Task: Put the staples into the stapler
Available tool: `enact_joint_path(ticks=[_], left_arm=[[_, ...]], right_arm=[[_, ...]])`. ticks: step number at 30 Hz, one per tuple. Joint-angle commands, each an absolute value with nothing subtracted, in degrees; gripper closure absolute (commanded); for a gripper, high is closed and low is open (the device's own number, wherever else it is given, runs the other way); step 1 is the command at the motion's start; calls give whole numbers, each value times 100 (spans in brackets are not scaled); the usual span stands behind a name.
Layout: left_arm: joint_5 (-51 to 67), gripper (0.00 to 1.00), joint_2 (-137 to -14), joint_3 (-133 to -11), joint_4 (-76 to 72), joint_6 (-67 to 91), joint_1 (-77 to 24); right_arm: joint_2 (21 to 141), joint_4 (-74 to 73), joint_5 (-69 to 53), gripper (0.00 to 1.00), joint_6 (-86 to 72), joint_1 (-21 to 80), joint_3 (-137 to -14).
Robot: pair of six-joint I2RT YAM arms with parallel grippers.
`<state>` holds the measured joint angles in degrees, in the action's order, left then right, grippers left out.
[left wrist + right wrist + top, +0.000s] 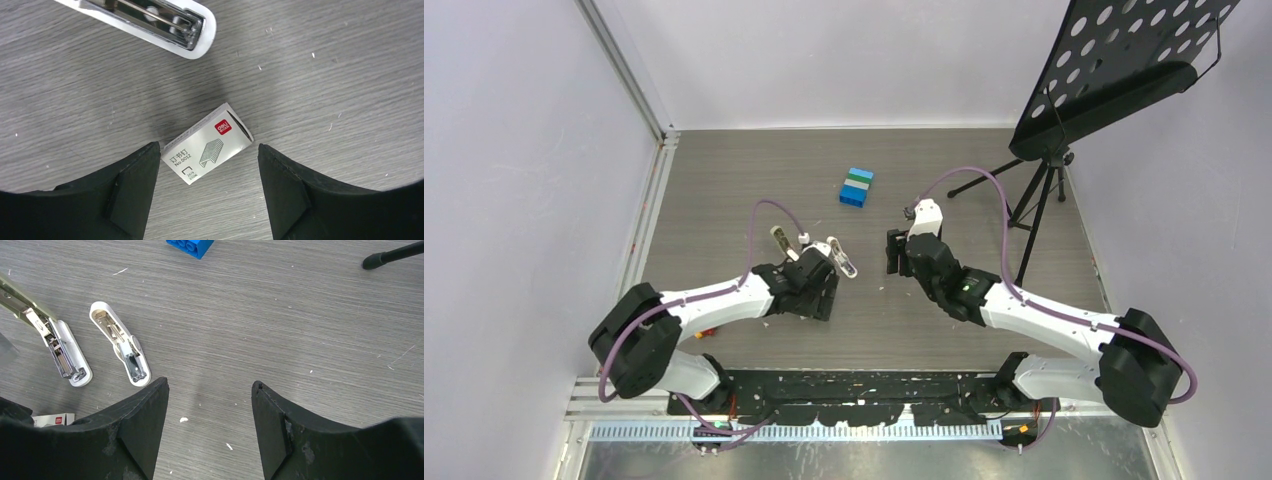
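**A:** Stapler status?
**B:** The stapler (pixel 65 350) lies flat on the table (pixel 300 340), hinged open with its silver channel facing up. In the right wrist view the olive top runs off toward 10 o'clock. No view shows a strip in the channel.

**A:** Staples?
**B:** The staples box (pixel 207 145) is flat on the table, label up, near the stapler's white end at 6 o'clock in the left wrist view. No loose strip in sight. Can't tell if the box end is open.

**A:** Grippers?
**B:** The left gripper (pixel 209 155) hangs right over the box with jaws spread wide either side, gripping nothing. One pad is just beside a box corner, contact unclear. The right gripper (pixel 210 382) is also wide and empty, over bare table at 3 o'clock of the stapler in the top view.

**A:** Clutter?
**B:** A stubby white piece (pixel 120 347) sits beside the stapler at 3 o'clock in the right wrist view, not touching it. Blue bricks (pixel 856 187) and the music stand (pixel 1124 70) are well apart, toward 2 o'clock.

**A:** Progress?
**B:** Early, I'd say. The stapler is open and that's all. Left to do: grip the box, get a strip out, seat it in the channel, close.
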<state>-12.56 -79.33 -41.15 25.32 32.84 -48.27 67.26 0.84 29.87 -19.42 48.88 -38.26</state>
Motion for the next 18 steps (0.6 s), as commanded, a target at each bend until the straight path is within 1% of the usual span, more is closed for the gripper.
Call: enact_joint_path(ticks=[1,5,12,18], left_arm=[[-891,26,-8027,-4334,2207,2538,-4843],[-528,29,-8161,-4368,2153,2437,-4843],[-372,37,-8331,-4377,2250,2417,-4850],[-249,40,-8251,-4418,2280,2367,-4894]], right_arm=[[6732,211,3019,34,-1977,4869,-4069],[6737,204,3013,34,-1970,4869,-4077],[6754,204,2925,34,-1979,4869,-4083],[6789,202,2865,34,-1986,4869,-4096]])
